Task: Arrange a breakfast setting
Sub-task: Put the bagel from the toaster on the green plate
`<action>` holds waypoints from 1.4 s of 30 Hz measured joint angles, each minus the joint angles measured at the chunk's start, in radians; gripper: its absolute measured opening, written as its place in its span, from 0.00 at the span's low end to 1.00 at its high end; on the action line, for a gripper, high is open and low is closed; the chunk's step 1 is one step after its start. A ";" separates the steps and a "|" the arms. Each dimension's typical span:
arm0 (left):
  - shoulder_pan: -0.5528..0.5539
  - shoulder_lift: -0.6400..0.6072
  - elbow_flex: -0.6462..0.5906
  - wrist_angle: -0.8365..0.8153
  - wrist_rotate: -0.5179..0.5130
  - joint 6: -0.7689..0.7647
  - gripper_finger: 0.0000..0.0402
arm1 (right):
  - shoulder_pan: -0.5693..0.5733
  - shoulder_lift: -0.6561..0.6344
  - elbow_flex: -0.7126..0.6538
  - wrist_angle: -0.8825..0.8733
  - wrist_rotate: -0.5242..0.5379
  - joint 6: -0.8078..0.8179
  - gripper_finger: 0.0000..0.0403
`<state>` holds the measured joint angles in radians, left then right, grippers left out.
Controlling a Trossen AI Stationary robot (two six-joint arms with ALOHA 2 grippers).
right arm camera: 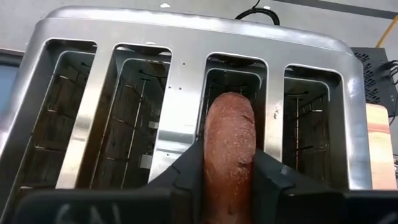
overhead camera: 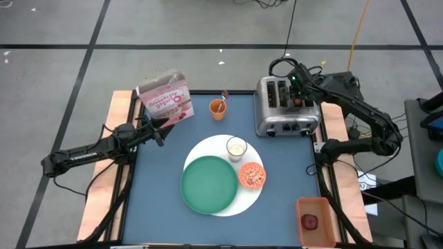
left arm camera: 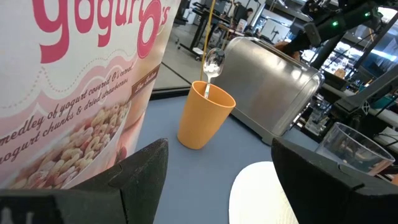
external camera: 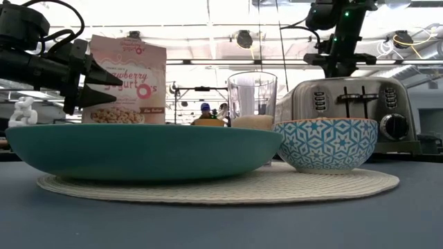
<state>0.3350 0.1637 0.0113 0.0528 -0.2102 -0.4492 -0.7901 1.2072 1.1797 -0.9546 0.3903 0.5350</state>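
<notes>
My right pincer [right arm camera: 229, 180] was pinched on the brown bagel [right arm camera: 229, 149], held on edge directly over one of the inner slots of the silver toaster [right arm camera: 186, 93] at the table's far right. My left pincer [left arm camera: 217, 180] hung empty with its fingers spread, just beside the pink cereal box [overhead camera: 166, 97]. Past it stood an orange cup [left arm camera: 204, 115] holding the metal spoon [left arm camera: 212, 62]; the white disc [overhead camera: 252, 197] carried the green plate [overhead camera: 208, 185], milky glass [overhead camera: 237, 147] and patterned bowl [overhead camera: 252, 176].
</notes>
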 joint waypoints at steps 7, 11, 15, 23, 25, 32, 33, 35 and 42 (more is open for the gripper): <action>0.000 0.000 0.000 0.000 0.000 0.000 0.71 | 0.000 -0.004 0.000 0.011 0.001 -0.025 0.16; 0.000 0.000 0.000 0.000 0.000 -0.001 0.71 | 0.000 -0.022 0.000 0.033 0.002 -0.033 0.17; 0.000 0.000 0.000 0.000 0.000 -0.002 0.71 | 0.000 -0.051 0.000 0.069 0.006 -0.072 0.16; 0.000 0.000 0.000 0.001 0.000 -0.001 0.71 | -0.001 -0.119 0.000 0.144 0.005 -0.152 0.16; 0.000 0.000 0.000 0.001 0.000 -0.001 0.71 | -0.001 -0.134 0.000 0.158 0.005 -0.171 0.16; 0.000 0.000 0.000 0.001 0.000 -0.001 0.71 | -0.001 -0.174 0.000 0.197 0.001 -0.196 0.16; 0.000 0.000 0.000 0.001 0.000 -0.001 0.71 | -0.001 -0.179 0.000 0.206 0.002 -0.206 0.16; 0.000 0.000 0.000 0.001 0.000 -0.001 0.71 | -0.001 -0.187 0.000 0.226 0.001 -0.221 0.16; 0.000 0.000 0.000 0.001 0.000 -0.002 0.71 | 0.000 -0.217 0.000 0.309 -0.003 -0.280 0.16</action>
<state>0.3351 0.1637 0.0113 0.0540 -0.2104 -0.4510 -0.7902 0.9903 1.1797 -0.6456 0.3878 0.2548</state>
